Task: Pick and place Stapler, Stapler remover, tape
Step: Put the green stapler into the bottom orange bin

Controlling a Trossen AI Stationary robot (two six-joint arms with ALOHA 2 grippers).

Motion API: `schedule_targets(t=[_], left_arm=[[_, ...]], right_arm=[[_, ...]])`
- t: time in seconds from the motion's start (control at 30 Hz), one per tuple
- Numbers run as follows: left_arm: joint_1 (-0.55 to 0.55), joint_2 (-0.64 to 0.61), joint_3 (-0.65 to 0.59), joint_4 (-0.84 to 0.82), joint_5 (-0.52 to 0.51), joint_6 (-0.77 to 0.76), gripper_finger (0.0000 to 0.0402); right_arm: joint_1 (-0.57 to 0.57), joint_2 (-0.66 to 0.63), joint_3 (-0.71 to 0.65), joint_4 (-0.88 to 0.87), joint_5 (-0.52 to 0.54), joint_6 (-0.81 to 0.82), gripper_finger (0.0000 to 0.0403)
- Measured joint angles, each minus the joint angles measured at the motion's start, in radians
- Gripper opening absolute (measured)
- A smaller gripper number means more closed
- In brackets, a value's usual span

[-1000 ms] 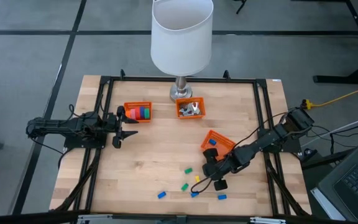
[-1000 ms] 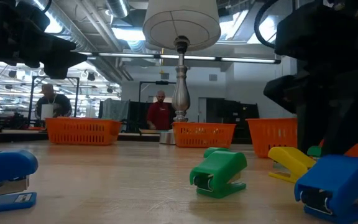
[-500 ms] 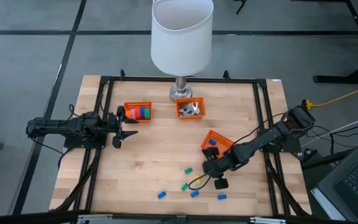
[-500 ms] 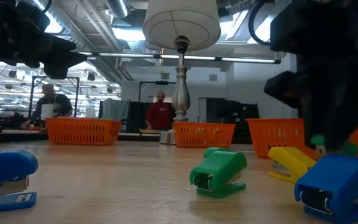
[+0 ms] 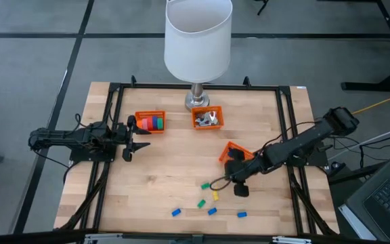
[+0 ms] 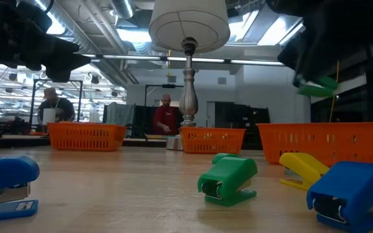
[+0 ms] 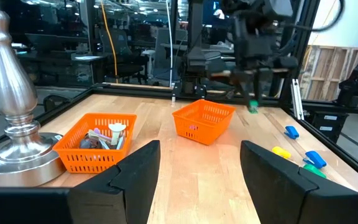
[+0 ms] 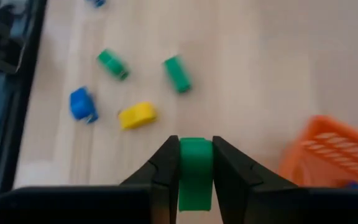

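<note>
From overhead, the right hand [image 5: 235,177] is a dark mass whose held piece is covered. At tabletop height, a blue stapler [image 6: 6,184] is cut off at the left edge, and the right arm runs off the top. Contents of the middle orange basket [image 5: 208,119] are too small to name.

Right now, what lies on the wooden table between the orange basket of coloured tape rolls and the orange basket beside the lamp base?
Nothing: in the high view, only bare wood separates the tape basket from the basket by the lamp base.
</note>
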Motion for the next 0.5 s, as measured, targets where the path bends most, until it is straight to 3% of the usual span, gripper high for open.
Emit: schedule_targets(t=[0.2,0.5], left_arm=[[0.000,0.000,0.000,0.000,0.000,0.000,0.0219],[0.000,0.000,0.000,0.000,0.000,0.000,0.0219]], right_arm=[[-0.077,-0.050,0.000,-0.055,0.049,0.053,0.0070],[-0.208,-0.010,0.000,-0.175,0.138,0.166,0.0070]])
